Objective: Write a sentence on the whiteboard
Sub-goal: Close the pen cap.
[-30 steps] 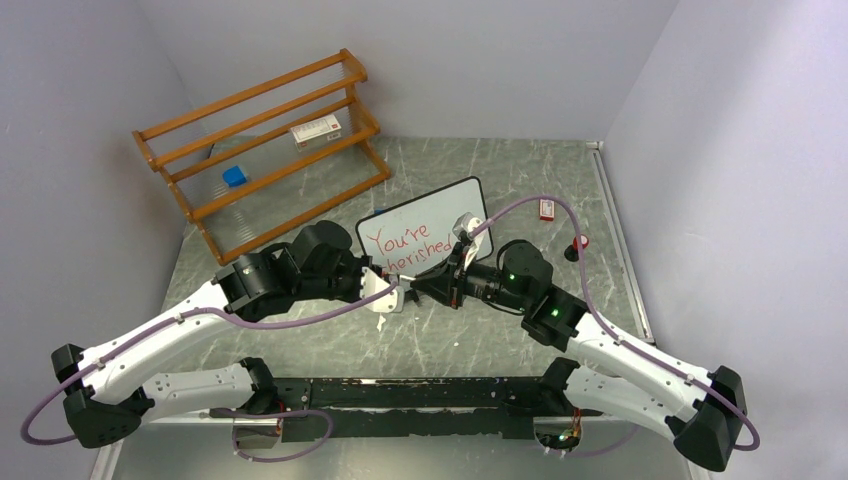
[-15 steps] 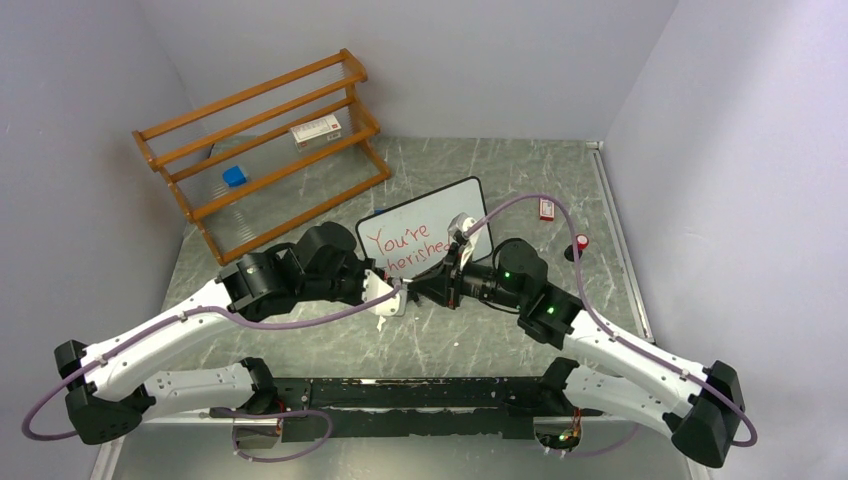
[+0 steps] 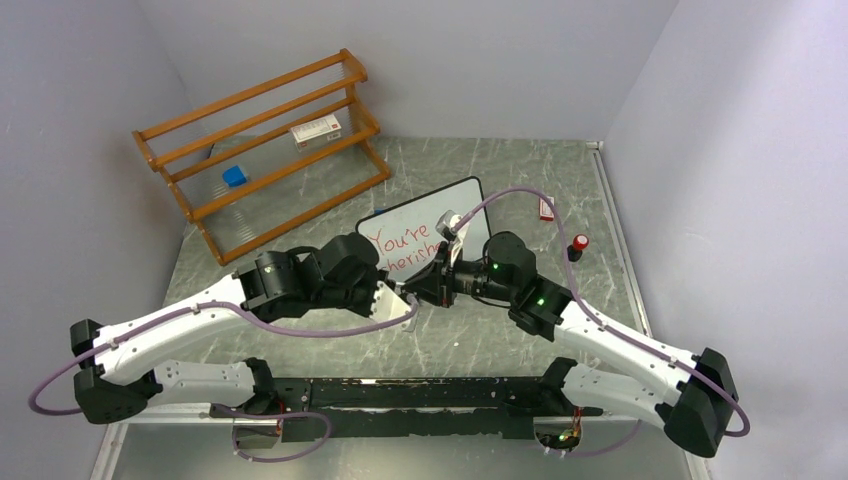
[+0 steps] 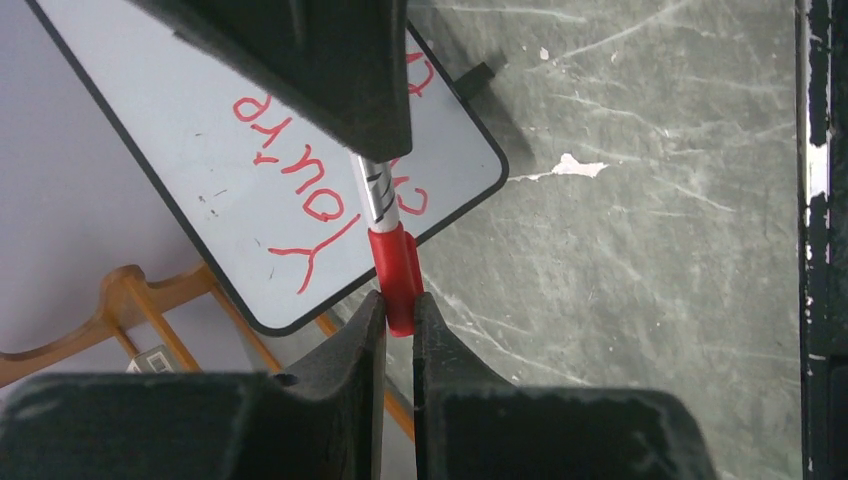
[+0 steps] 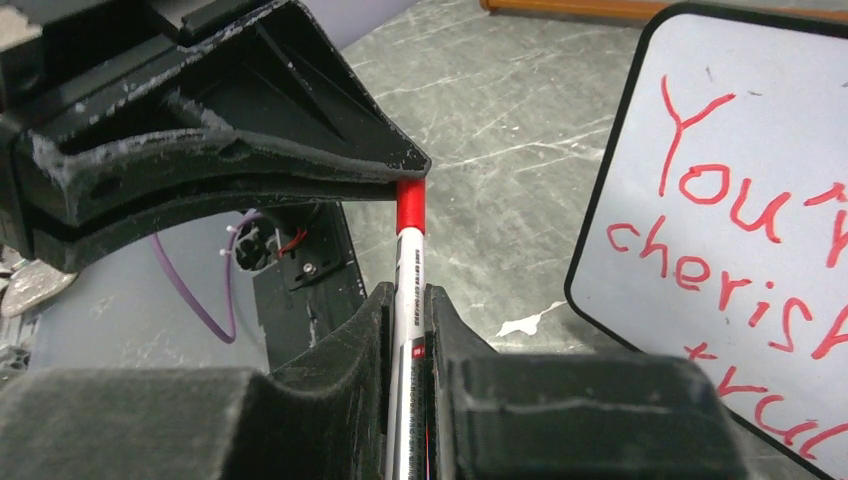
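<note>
Since the earlier frame, L arm (image 3: 180,330) and R arm (image 3: 610,340) have been drawn closer together over the table (image 3: 520,160), so the wrists now meet nose to nose just in front of the whiteboard (image 3: 415,210). The board itself has not been shifted: it sits near table centre, just right of the rack (image 3: 240,96), w/ the sentence (image 5: 720,265) in red on it. L gripper (image 4: 398,300) is seen pinched down narrow on the red cap (image 4: 392,262). R gripper (image 5: 408,292) is clamped likewise on the marker (image 5: 408,260) barrel. As the lettering looks finished, the step is judged to be capping. Whether the cap is fully seated cannot be told. For this to be done well, cap and barrel should be kept on one axis and pressed straight together w/o twisting. Both pinches should be held firm so nothing slips sideways, and the pair should be kept off the board so no ink is smeared. Count, big to small:
- 1 table
- 2 arms
- 1 rack
- 1 whiteboard
- 3 lines of lettering (3rd only partly seen)
- 1 marker
- 1 cap
- 4 small bits: blue block (image 3: 234,176) and label card (image 3: 315,130) on the rack, red-and-white item (image 3: 546,208) and black knob (image 3: 577,245) w/ red top on the table, right of the board.
</note>
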Available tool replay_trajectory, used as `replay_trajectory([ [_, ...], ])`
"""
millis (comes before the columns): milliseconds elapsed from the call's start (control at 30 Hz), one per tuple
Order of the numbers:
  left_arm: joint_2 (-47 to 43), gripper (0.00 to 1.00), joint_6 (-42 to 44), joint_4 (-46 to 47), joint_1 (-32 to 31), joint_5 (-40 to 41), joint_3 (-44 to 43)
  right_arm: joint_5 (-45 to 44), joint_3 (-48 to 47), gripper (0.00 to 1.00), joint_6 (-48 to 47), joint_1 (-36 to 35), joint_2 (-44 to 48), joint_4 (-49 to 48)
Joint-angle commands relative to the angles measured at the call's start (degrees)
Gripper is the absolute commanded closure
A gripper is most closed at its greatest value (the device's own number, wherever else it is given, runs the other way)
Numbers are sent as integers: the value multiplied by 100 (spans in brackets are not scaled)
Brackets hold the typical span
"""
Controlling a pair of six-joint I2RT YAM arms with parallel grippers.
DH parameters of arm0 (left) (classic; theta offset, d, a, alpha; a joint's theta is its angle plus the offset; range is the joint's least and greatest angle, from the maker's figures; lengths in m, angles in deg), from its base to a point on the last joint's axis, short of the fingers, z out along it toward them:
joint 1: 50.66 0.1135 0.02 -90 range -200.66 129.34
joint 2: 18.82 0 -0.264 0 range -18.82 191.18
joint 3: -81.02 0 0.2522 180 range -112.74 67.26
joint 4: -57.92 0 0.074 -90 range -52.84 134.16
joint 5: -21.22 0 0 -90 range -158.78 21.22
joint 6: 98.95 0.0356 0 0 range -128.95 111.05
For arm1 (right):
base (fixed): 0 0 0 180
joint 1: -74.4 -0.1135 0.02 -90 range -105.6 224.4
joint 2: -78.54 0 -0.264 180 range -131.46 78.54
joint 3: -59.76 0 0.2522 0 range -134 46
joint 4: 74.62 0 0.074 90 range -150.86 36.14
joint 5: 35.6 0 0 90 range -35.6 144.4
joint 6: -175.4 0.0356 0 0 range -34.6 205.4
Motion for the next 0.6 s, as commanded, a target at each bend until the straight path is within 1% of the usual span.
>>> replay_trajectory([
  [0,145,95,54,434,-570,-114,-388,65,-75,100,125,10,-83,-365],
  [100,128,95,-79,485,-604,83,-388,-148,210,100,190,12,47,-717],
  [167,42,87,-201,576,-609,351,-334,-366,417,100,201,9,168,-936],
  [233,-87,76,-304,709,-609,595,-258,-529,633,100,204,17,264,-1197],
  [267,-159,67,-384,799,-605,711,-215,-592,752,100,194,17,315,-1339],
  [400,-419,50,-878,1192,-604,1098,-90,-947,1215,100,179,17,517,-2038],
  [467,-499,38,-1375,1385,-606,1385,-49,-1083,1406,100,53,16,578,-2367],
  [567,-555,20,-2628,1738,-604,1888,27,-1295,1769,100,-41,13,641,-3067],
])
